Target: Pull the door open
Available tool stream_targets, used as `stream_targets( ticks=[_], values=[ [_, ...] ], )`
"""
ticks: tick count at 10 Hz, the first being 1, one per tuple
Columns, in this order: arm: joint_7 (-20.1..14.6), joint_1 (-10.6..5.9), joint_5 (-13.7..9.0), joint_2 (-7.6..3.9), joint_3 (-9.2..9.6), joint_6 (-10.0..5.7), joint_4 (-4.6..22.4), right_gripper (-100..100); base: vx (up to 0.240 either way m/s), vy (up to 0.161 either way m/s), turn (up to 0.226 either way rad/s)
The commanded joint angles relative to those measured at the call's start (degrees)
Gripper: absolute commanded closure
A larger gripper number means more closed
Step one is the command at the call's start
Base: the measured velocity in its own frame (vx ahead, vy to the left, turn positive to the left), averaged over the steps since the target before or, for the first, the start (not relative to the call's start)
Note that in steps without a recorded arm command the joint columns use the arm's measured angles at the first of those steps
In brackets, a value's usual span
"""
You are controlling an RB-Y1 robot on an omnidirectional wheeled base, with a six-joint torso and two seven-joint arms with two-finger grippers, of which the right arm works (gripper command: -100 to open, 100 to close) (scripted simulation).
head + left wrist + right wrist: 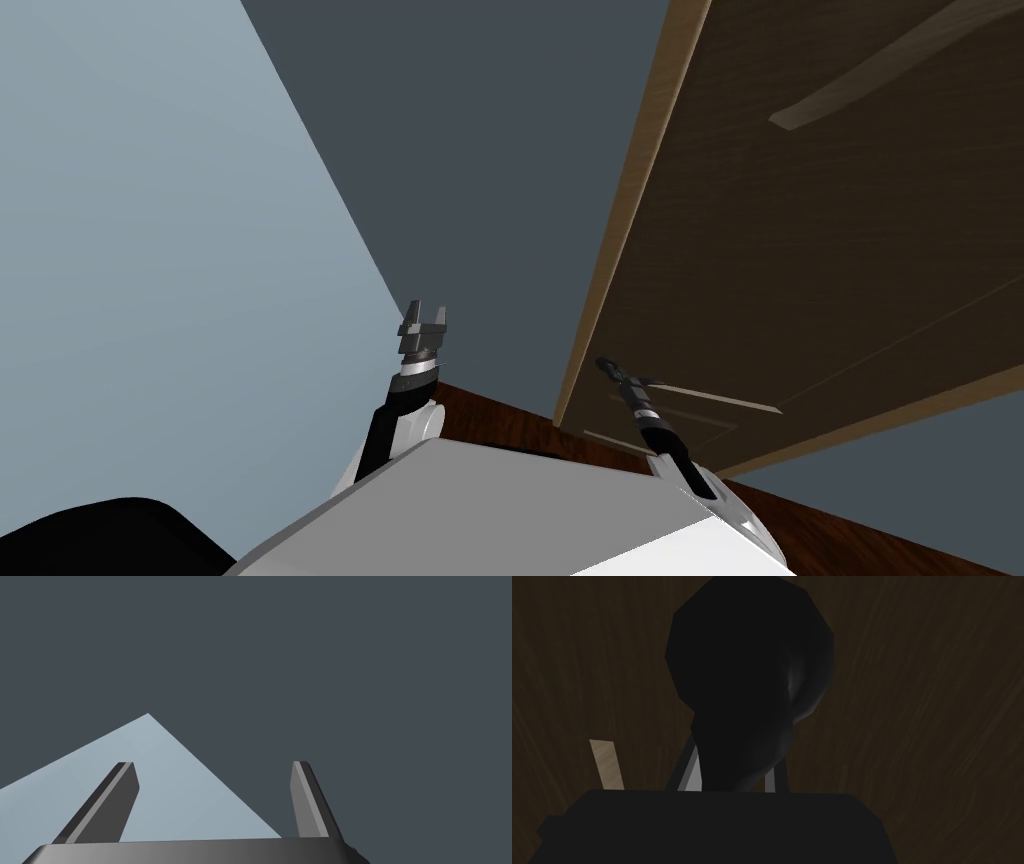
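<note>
A dark brown wood-grain door (820,250) with a paler edge fills the right of the head view. My right gripper (607,367) reaches up to the door's face near that edge. In the right wrist view a black rounded door handle (747,676) sits between the right gripper (732,773) fingers (689,772), which press its sides; their tips are hidden behind it. My left gripper (423,318) hangs left of the door in front of the wall, and its fingers (122,796) stand wide apart with nothing between them.
A dark grey wall (480,180) meets a pale blue wall (150,250) in a corner left of the door. Reddish-brown wooden floor (500,425) shows below the door. A pale moulding strip (605,763) on the door lies beside the right gripper.
</note>
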Motion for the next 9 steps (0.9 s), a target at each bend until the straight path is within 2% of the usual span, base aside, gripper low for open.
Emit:
stream_targets(
  ticks=[1,2,6,9],
  values=[
    [-0.9,0.69,0.3,-0.71,0.76,-0.95,-0.2,100,-0.104,-0.012,0.101],
    [-1.2,0.91,0.4,-0.93,1.00,-1.25,-0.3,100,-0.162,-0.049,0.094],
    [-4.0,3.11,1.3,-3.16,3.41,-4.25,-1.0,100,-0.209,-0.058,0.109],
    [-6.3,4.87,2.1,-4.95,5.34,-6.66,-1.6,100,-0.236,-0.102,0.116]
  ],
)
